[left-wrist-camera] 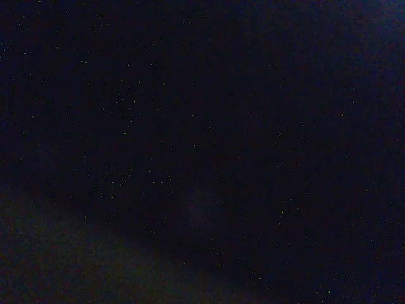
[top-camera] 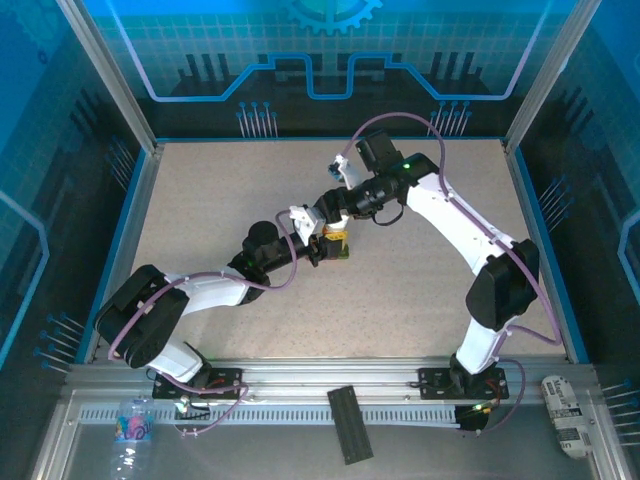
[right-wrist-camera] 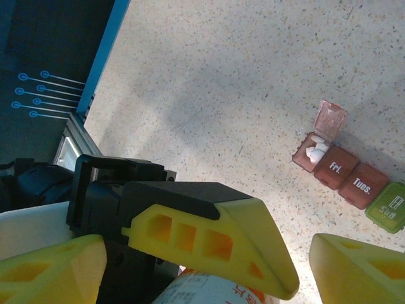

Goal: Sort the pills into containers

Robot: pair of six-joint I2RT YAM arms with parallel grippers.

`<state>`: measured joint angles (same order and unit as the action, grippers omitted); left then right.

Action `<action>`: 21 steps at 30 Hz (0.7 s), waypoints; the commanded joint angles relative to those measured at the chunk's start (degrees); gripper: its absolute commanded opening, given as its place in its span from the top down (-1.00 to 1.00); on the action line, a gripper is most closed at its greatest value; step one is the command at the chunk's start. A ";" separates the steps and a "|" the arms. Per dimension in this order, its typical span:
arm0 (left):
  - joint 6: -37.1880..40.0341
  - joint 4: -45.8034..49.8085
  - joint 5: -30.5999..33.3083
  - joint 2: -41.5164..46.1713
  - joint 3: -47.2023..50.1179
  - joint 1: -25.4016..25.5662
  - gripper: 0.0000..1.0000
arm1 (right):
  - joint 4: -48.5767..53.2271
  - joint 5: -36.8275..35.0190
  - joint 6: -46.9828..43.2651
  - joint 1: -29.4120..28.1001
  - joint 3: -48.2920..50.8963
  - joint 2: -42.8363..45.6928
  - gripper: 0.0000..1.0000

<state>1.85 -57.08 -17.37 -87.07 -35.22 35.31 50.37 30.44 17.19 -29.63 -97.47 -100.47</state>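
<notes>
Containers (right-wrist-camera: 347,178): strip of joined square boxes flat on the table (right-wrist-camera: 221,76), at the right of the right wrist view, well apart from both grippers.
Strip layout: three dark red boxes in a row, green box (right-wrist-camera: 386,206) at the far end.
Open box: end red one, lid (right-wrist-camera: 331,120) flipped up, white pills (right-wrist-camera: 316,151) inside.
Shut boxes: next two red ones, marked "Fri." and "Tues."; green one shut too.
Bottle (top-camera: 337,245): small, white with an orange band, mid-table between the two gripper tips; top edge shows at the bottom of the right wrist view.
Right gripper (top-camera: 335,222): over the bottle, yellow fingers (right-wrist-camera: 361,266) spread wide, a gap on each side of the bottle, gripping nothing.
Left gripper (top-camera: 325,250): tip at the bottle; one yellow finger (right-wrist-camera: 215,244) lies just over it; clamped or loose, cannot tell.
Left wrist view: near black, nothing readable.
Near rail: water bottle (top-camera: 132,425) at the left, flat black bar (top-camera: 350,425) in the middle.
</notes>
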 commanded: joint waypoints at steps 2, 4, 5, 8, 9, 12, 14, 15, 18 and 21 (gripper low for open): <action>0.69 -1.48 -1.15 -0.08 -0.63 0.25 1.00 | -5.41 4.49 3.67 1.29 -0.22 3.97 -0.73; 0.63 -1.47 -1.09 -0.21 -0.46 0.27 1.00 | -7.10 5.45 5.07 1.98 -0.09 4.59 -0.74; 0.61 -1.51 -1.16 -0.31 -0.48 0.27 1.00 | -8.03 5.77 5.73 2.33 0.13 4.99 -0.75; 0.53 -1.50 -1.27 -0.49 -0.29 0.23 1.00 | -11.46 7.30 7.99 3.63 0.88 6.27 -0.77; 0.45 -1.51 -1.27 -0.63 -0.22 0.28 1.00 | -12.46 7.74 8.71 4.06 1.25 6.80 -0.77; 0.44 -1.46 -1.36 -0.66 -0.04 0.26 1.00 | -14.10 7.79 9.85 5.46 2.49 8.82 -0.77; 0.44 -1.50 -1.27 -0.51 0.15 0.26 1.00 | -14.89 7.41 10.37 6.52 4.00 10.86 -0.76; 0.44 -1.50 -1.31 -0.43 0.29 0.26 1.00 | -15.09 7.22 10.58 7.18 5.04 12.12 -0.76; 0.53 -1.04 -1.40 0.19 0.50 0.23 1.00 | -14.07 5.80 9.80 8.97 8.38 15.87 -0.73; 0.27 -0.87 -1.75 0.62 0.51 0.23 1.00 | -11.40 3.00 6.73 9.93 11.93 19.45 -0.72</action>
<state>1.83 -57.28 -17.45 -87.35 -35.20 35.33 37.19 35.27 25.91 -20.60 -87.96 -84.25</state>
